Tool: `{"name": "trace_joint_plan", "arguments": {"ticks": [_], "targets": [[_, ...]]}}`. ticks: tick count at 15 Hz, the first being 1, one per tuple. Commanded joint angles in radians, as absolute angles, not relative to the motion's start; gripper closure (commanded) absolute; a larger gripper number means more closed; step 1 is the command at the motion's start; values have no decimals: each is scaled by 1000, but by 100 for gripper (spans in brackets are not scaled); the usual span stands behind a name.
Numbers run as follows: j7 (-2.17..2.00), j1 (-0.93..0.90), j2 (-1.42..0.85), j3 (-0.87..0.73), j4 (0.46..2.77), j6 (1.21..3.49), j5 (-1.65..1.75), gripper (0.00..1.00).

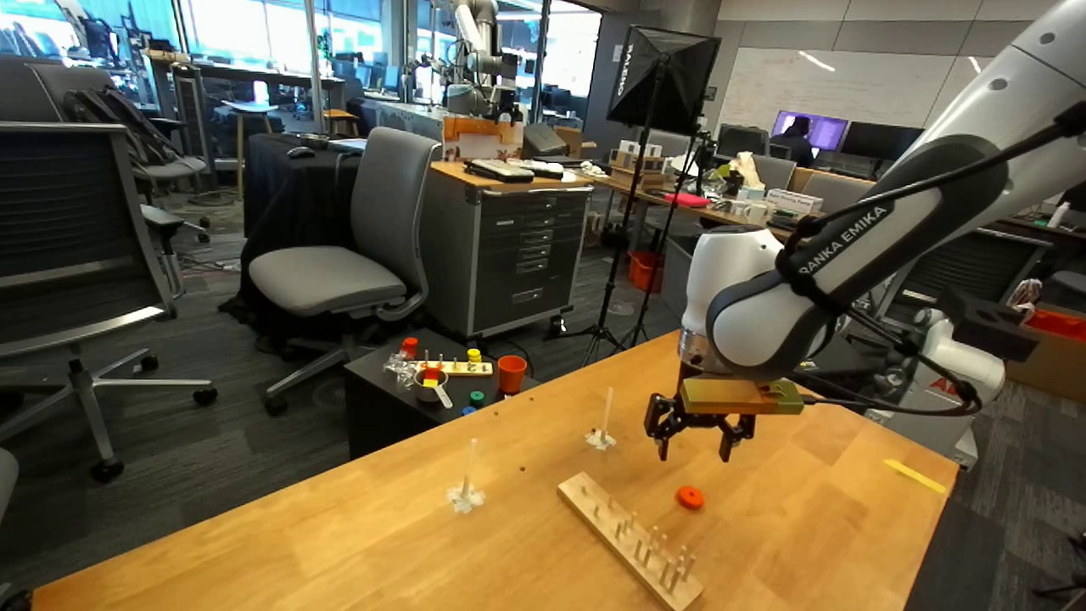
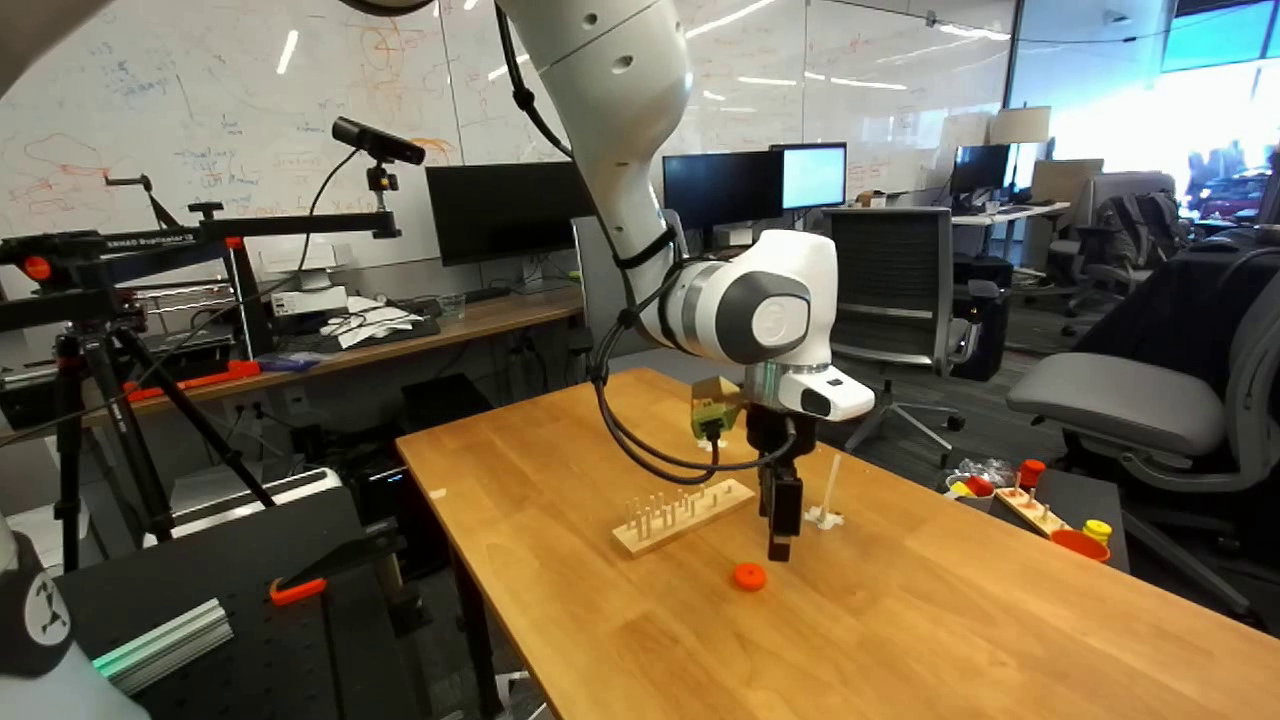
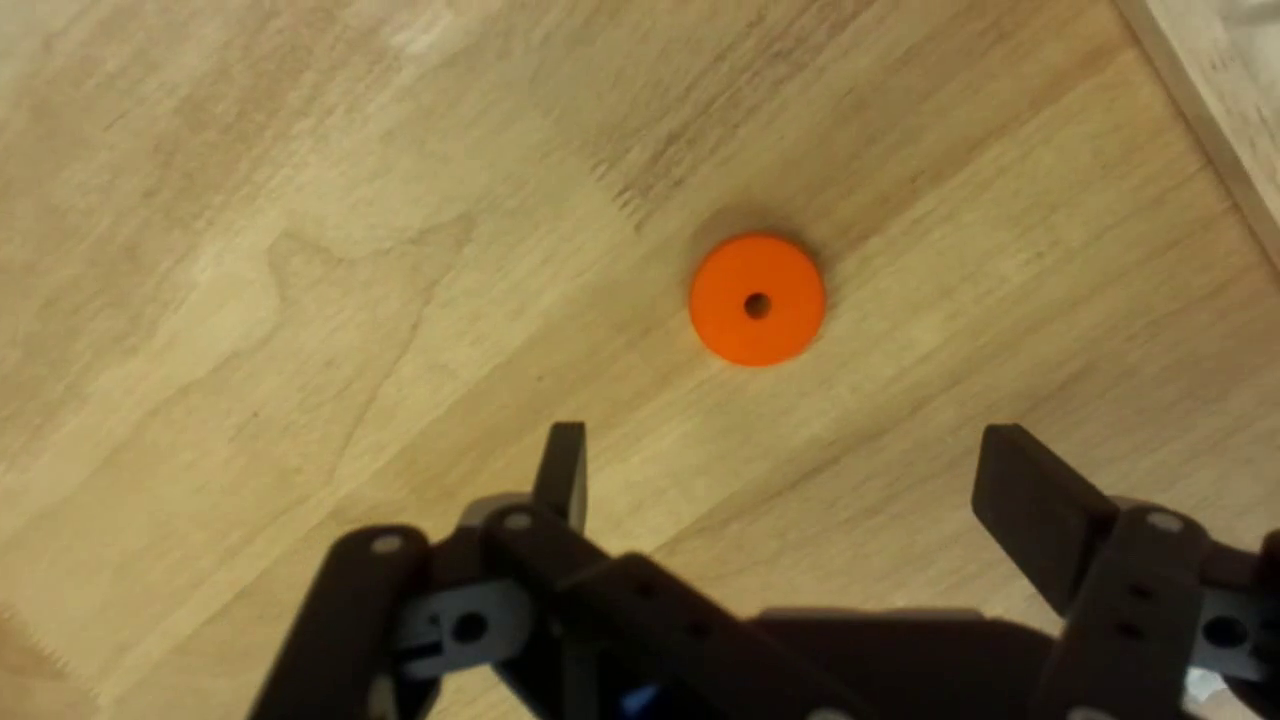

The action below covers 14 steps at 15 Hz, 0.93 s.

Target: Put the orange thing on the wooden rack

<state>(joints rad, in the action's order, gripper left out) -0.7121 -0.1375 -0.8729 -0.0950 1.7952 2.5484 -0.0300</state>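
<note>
At twelve o'clock from your end effector (image 3: pixel 782 440) in the wrist view lies the orange disc (image 3: pixel 757 272). Your jaws stand apart, holding nothing.

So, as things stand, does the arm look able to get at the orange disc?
Probably yes. The gripper hangs open above the table, looking wide enough, and nothing visible blocks its way to the disc, which lies flat, apart from the rack. It would likely need to shift while lowering.
</note>
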Motion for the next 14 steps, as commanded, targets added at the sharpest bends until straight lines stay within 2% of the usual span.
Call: {"name": "trace_joint_plan", "arguments": {"ticks": [1, 6, 8, 14], "targets": [[-759, -163, -852, -100, 1840, 2641, -90, 0], [-860, -154, -857, -69, 1874, 2796, -259, 0], [-728, -152, -842, -56, 1878, 2676, -184, 0], [-485, -144, -771, -22, 1972, 2574, -158, 0]]}}
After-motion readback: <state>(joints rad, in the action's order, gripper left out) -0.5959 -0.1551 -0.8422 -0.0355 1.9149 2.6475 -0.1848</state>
